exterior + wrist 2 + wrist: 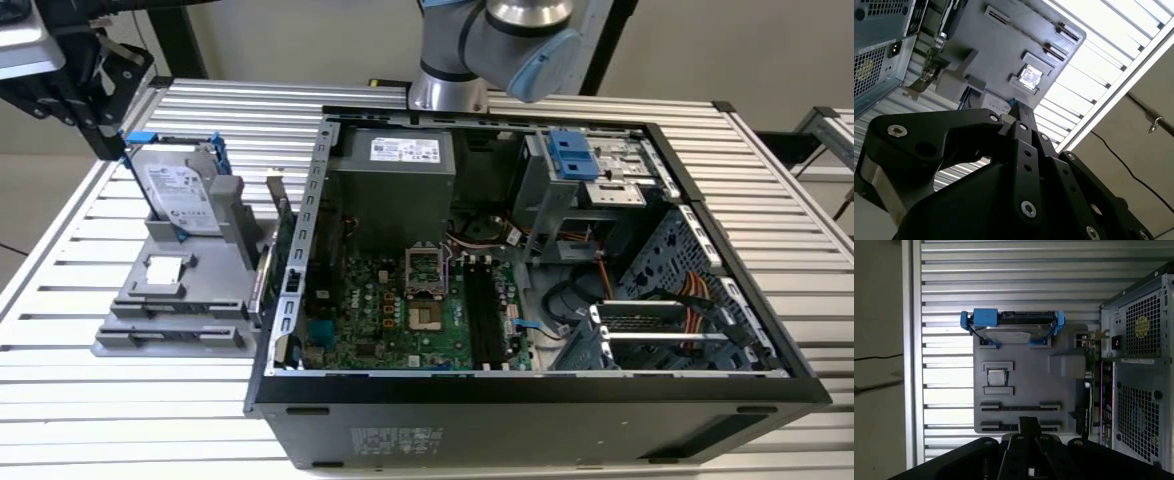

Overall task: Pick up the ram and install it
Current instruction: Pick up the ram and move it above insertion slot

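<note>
- Clenched on nothing: both wrist views give the gripper (1029, 426) with black fingers (1019, 117) pressed together and no load between.
- Hangs well above a grey holder (1024, 390); in the exterior view, puts the gripper (83, 100) at 10 o'clock and the holder (167, 310) at 8 o'clock.
- From the first wrist view: a drive (1011, 327) in a blue frame, edge-on at the holder's far end, plus the vented back of the case (1139, 365).
- From the second wrist view: the same holder from the opposite side, a silvery chip (1029, 76) in its square pocket, and the table rim (1114, 95).
- From the exterior view: the open case's inside, with green board (387, 310) and power supply (394, 190).
- Labels: pale ones on the drive, the power supply and the case's near wall; wording cannot be made out.
- Finds the ram (485, 312), as far as can be told, as thin dark strips on edge in the holder's two long slots, at 9 o'clock of the board's socket (424, 290), at 5 o'clock from the gripper and well apart.
</note>
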Motion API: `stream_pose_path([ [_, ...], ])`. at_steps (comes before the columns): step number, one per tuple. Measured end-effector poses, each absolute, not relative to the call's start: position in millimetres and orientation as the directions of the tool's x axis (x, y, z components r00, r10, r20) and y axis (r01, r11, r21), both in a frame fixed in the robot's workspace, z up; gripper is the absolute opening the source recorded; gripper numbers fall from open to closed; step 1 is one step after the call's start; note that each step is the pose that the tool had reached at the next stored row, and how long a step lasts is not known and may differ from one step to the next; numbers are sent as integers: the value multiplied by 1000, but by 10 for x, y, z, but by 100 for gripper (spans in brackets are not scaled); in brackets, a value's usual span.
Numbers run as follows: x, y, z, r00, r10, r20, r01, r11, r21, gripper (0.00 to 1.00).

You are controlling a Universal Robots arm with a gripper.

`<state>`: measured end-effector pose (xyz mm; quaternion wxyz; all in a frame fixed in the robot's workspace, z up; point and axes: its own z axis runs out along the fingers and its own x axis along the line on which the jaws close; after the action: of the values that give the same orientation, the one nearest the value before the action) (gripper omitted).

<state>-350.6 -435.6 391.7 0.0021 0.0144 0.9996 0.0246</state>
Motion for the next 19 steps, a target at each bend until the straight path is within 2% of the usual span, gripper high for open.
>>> stream_pose_path([
  [19, -3506, -4622, 3914, -1000, 29, 8, 29, 998, 49, 0],
])
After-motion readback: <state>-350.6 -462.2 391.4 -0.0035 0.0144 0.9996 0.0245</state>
